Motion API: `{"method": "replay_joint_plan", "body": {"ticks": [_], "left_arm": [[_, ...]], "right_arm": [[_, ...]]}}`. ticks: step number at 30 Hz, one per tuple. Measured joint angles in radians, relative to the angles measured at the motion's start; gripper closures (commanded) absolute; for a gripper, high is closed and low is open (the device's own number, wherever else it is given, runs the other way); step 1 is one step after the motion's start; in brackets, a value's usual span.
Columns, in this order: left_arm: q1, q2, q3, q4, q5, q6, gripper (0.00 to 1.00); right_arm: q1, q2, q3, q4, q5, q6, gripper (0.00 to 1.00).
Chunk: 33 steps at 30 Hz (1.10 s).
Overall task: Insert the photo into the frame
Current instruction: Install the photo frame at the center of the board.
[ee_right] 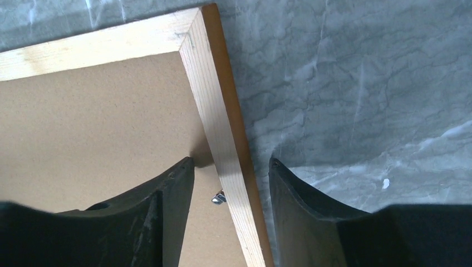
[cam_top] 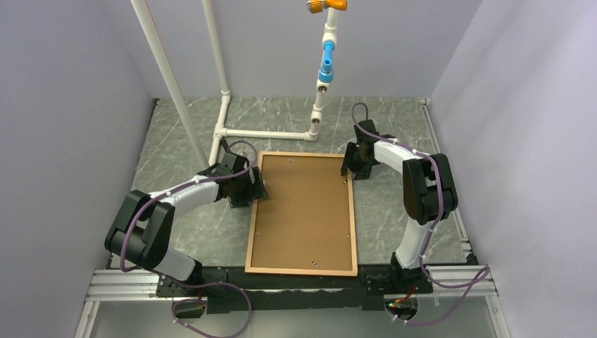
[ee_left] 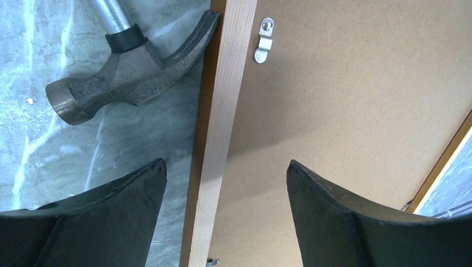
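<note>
The frame [ee_right: 222, 128], back up on the table [cam_top: 387, 218], is straddled at its side rails by left gripper [ee_left: 226, 167] and right gripper [ee_right: 231, 164], both spread, no photo seen; it could be skewed against the hammer [ee_left: 111, 83] if pinched unevenly.

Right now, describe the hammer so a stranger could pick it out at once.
Find the large wooden frame lying face down in the middle of the marbled table. Just outside its left rail, by the left arm's jaws, lies the hammer. It alone is dark rough metal, with a curved claw meeting the rail.
</note>
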Motion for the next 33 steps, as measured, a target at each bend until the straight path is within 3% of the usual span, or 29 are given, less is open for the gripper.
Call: {"method": "replay_joint_plan", "body": {"ticks": [10,14,17,26,33], "left_arm": [[-0.026,0.012,0.002,0.020,-0.003,-0.001,0.23],[-0.039,0.019,0.008,0.021,-0.004,-0.001,0.25],[-0.044,0.019,0.008,0.021,-0.006,-0.001,0.26],[-0.047,0.019,0.008,0.019,-0.014,-0.001,0.29],[-0.047,0.025,0.007,0.007,-0.031,-0.010,0.57]], "right_arm": [[0.043,-0.040,-0.053,0.035,0.050,0.027,0.60],[0.050,-0.061,-0.074,0.042,0.082,0.026,0.75],[0.050,-0.076,-0.090,0.045,0.100,0.026,0.81],[0.071,-0.104,-0.120,0.056,0.133,0.010,0.87],[0.105,-0.124,-0.124,-0.001,0.201,-0.020,0.86]]}}
